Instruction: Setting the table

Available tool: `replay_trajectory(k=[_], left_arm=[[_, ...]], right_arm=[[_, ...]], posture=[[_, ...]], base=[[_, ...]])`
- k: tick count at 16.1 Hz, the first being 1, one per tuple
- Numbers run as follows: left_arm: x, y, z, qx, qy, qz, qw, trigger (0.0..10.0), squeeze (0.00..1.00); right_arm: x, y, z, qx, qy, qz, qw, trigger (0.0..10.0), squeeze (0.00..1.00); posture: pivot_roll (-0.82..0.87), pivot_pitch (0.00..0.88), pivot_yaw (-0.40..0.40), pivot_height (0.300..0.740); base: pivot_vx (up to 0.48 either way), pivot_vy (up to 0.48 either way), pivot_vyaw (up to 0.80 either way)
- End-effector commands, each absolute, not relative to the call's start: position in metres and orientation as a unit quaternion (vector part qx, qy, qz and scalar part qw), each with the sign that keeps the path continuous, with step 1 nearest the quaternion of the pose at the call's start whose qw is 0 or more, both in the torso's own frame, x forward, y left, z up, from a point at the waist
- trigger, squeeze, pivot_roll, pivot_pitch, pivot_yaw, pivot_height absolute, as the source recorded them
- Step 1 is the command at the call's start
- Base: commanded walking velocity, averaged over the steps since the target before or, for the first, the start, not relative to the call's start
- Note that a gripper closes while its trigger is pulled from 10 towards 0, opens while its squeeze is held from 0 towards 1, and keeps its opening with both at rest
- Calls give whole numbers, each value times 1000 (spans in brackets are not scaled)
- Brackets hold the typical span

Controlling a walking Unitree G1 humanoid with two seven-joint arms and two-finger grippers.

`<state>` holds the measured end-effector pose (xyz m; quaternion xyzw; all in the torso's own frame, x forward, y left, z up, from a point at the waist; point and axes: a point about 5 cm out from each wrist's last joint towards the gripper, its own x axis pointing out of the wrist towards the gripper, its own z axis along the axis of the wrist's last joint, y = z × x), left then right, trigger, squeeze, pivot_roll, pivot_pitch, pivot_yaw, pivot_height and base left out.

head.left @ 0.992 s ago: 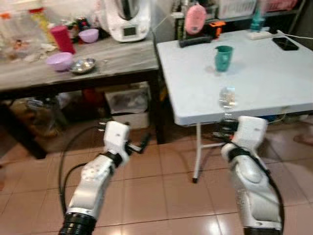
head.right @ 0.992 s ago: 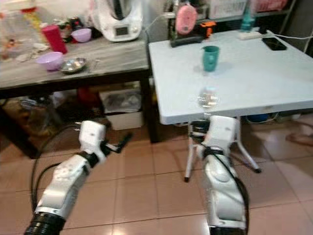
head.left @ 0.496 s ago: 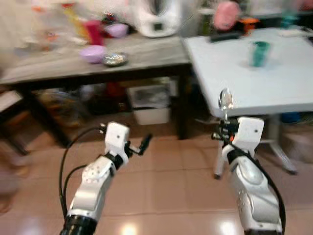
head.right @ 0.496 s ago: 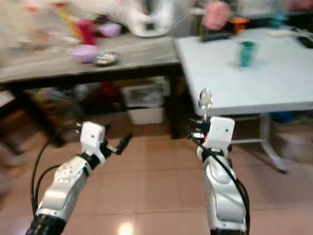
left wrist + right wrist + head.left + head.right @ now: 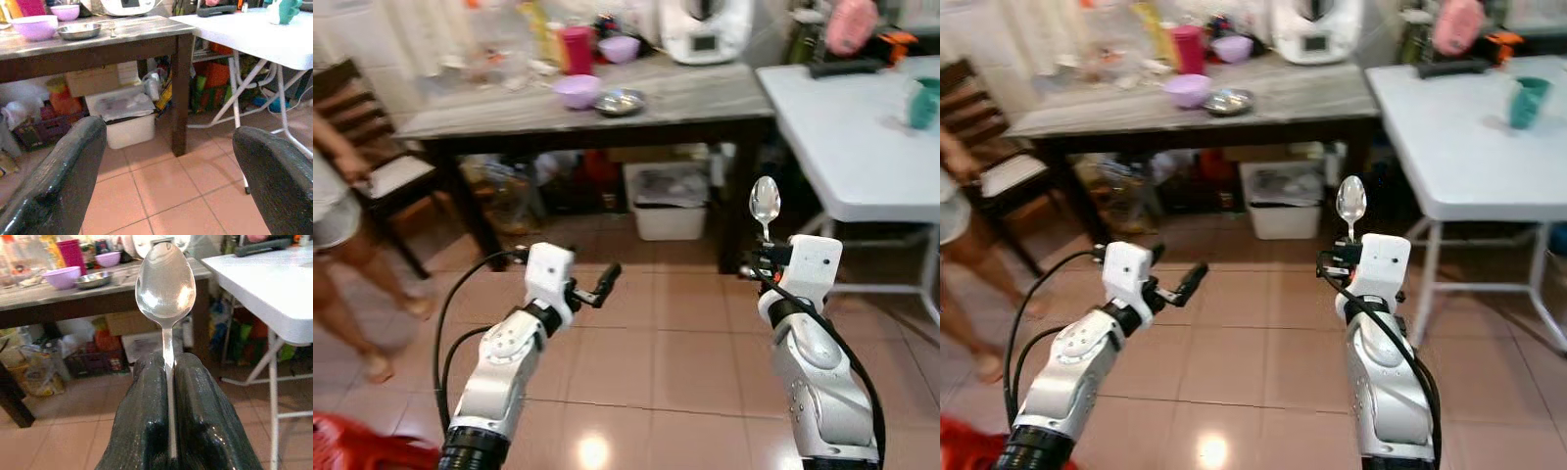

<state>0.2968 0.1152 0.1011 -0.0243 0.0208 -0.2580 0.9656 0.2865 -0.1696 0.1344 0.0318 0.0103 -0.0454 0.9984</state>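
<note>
The right gripper (image 5: 762, 264) pinches a shiny metal spoon (image 5: 165, 289) low on its handle, bowl upright: light, stiff, probably slippery. The left gripper (image 5: 605, 281) hangs open, empty.

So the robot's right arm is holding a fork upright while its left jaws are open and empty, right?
Not quite: it is a spoon, not a fork. The right wrist view shows its bowl above the right gripper, which clamps the handle. The left gripper is open and empty, as you said.

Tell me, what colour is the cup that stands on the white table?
The cup on the white table is teal green; the right eye view shows it best.
</note>
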Motion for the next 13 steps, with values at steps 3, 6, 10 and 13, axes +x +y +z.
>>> replay_trajectory(k=[3,6,10,13], left_arm=[[296,111,103,-34,26,-273,961,10000,0],[296,110,103,-42,29,-280,959,10000,0],[295,109,103,-45,31,-284,957,10000,0],[295,108,102,-46,33,-286,956,10000,0]], right_arm=[[287,-174,142,27,-6,-51,998,10000,0],[288,-173,142,25,-5,-51,998,10000,0],[288,-173,141,25,-5,-50,998,10000,0],[288,-173,142,25,-6,-50,998,10000,0]], posture=[[-281,0,113,740],[-282,0,114,740],[-281,0,115,740],[-281,0,115,740]], base=[[111,0,0],[333,0,0],[334,0,0],[337,0,0]])
